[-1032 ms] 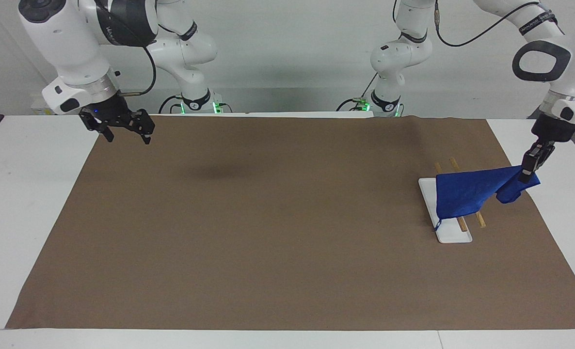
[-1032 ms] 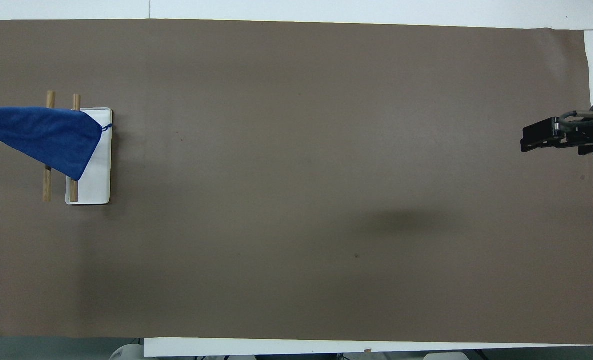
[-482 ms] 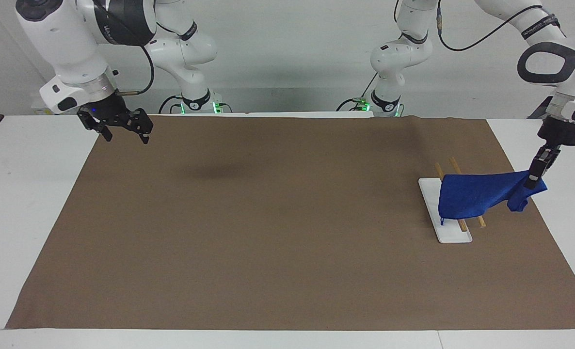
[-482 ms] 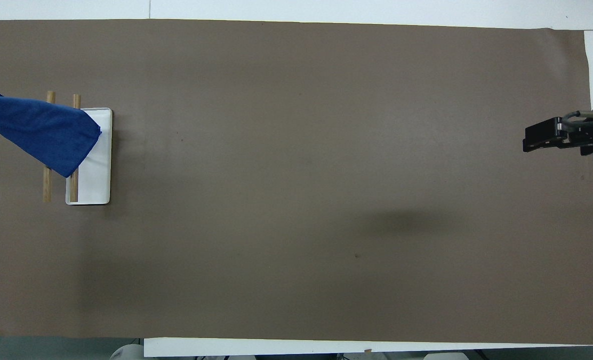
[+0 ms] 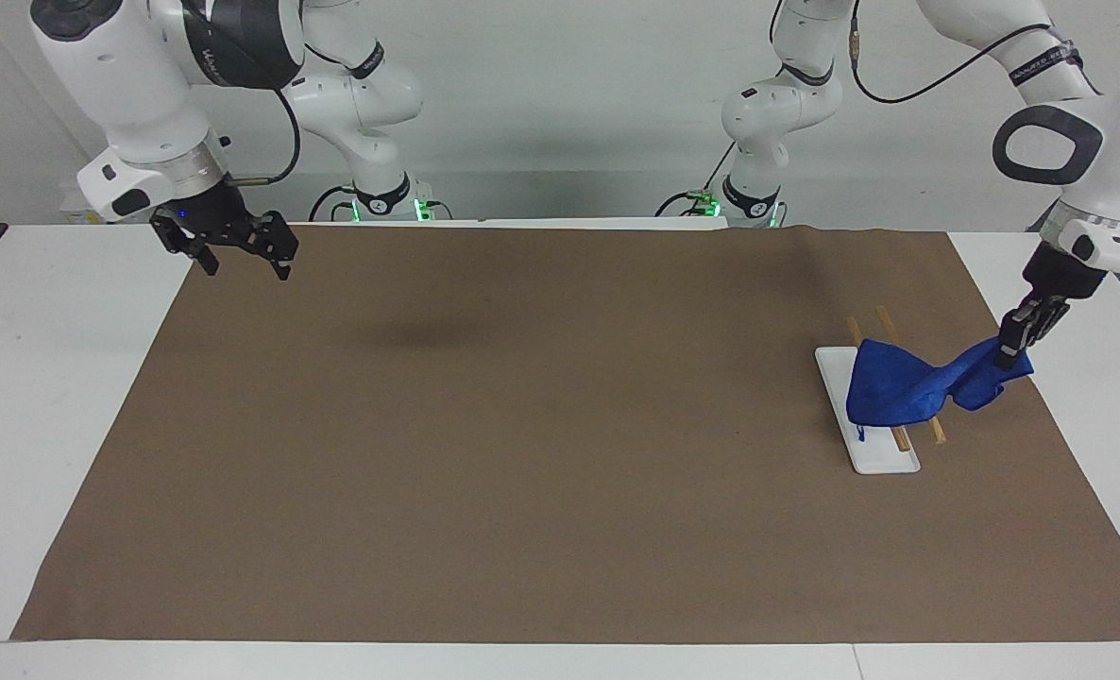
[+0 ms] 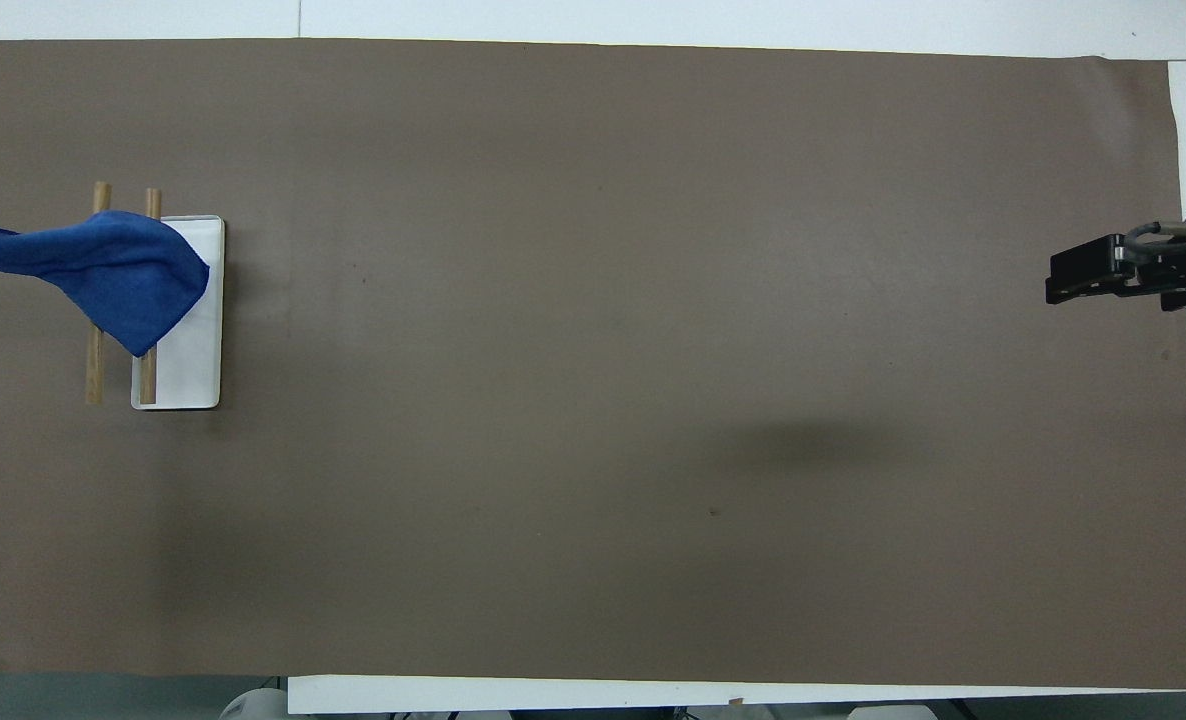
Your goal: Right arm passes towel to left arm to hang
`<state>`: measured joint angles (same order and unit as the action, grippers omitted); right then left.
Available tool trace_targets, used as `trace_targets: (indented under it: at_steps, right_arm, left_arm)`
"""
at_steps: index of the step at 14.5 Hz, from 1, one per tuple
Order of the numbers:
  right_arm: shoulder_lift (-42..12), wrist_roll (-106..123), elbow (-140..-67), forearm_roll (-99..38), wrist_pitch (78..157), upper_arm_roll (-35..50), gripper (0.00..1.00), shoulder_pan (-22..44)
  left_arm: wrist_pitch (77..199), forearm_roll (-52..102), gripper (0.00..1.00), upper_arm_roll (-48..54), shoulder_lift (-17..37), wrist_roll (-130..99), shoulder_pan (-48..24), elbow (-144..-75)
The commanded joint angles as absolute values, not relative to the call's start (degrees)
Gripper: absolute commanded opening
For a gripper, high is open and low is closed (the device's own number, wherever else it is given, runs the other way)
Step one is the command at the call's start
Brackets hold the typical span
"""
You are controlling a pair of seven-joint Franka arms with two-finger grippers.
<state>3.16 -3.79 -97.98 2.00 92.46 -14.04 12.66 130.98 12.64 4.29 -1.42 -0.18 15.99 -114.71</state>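
The bright-blue towel (image 5: 909,385) is draped over a rack of two wooden bars (image 5: 900,436) on a white base (image 5: 881,458), at the left arm's end of the table. My left gripper (image 5: 1011,346) is shut on the towel's outer corner, just past the rack, and holds that end up. The towel (image 6: 103,275) sags across both bars (image 6: 95,370) in the overhead view. My right gripper (image 5: 239,253) hangs open and empty, raised over the brown mat's edge at the right arm's end; it also shows in the overhead view (image 6: 1078,275).
A brown mat (image 5: 541,444) covers most of the white table (image 5: 50,378). The rack's white base (image 6: 193,370) sits near the mat's edge at the left arm's end.
My left gripper has come down and a little toward the rack, so the towel has gone from taut to slack and bunched over the bars. The right arm has stayed nearly still.
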Motion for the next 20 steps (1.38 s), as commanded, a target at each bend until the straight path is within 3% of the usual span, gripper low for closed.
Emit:
trace_targets:
  at_steps: [1, 2, 3, 4, 5, 6, 7, 15, 20]
  right_arm:
    - [4.1, -3.0, -98.8, 2.1, 93.1, -14.4, 1.0, 13.0]
    - [4.1, -3.0, -98.8, 2.1, 93.1, -14.4, 1.0, 13.0]
    - [4.1, -3.0, -98.8, 2.1, 93.1, -14.4, 1.0, 13.0]
    - [4.1, -2.9, -98.8, 2.1, 93.1, -14.4, 1.0, 13.0]
    - [4.1, -2.9, -98.8, 2.1, 93.1, -14.4, 1.0, 13.0]
    - [4.1, -2.9, -98.8, 2.1, 93.1, -14.4, 1.0, 13.0]
    - [4.1, -2.9, -98.8, 2.1, 93.1, -14.4, 1.0, 13.0]
    - [4.1, -3.0, -98.8, 2.1, 93.1, -14.5, 1.0, 13.1]
    - [4.2, -3.2, -98.9, 2.1, 93.1, -14.5, 1.0, 13.0]
  left_arm:
    - [129.6, 8.3, 0.17, 4.3, -3.4, 4.9, 17.1, -116.5]
    - [129.5, 8.3, 0.28, 4.3, -3.4, 5.4, 17.1, -116.5]
    - [129.3, 8.2, 0.5, 4.3, -3.4, 5.5, 17.1, -116.5]
    - [129.1, 7.7, 0.63, 4.3, -3.4, 5.7, 17.2, -116.5]
    - [128.9, 6.9, 0.7, 4.2, -3.4, 5.8, 17.3, -116.5]
    - [128.7, 5.3, 0.95, 4.2, -3.4, 5.9, 17.3, -116.4]
    - [128.3, 3.5, 1.0, 4.2, -3.4, 7.0, 17.6, -115.9]
    - [108.6, 1.3, 1.0, 4.9, -3.4, 9.3, 16.4, -104.3]
    - [90.2, 1.2, 1.0, 4.9, -3.3, 5.6, 10.8, -94.9]
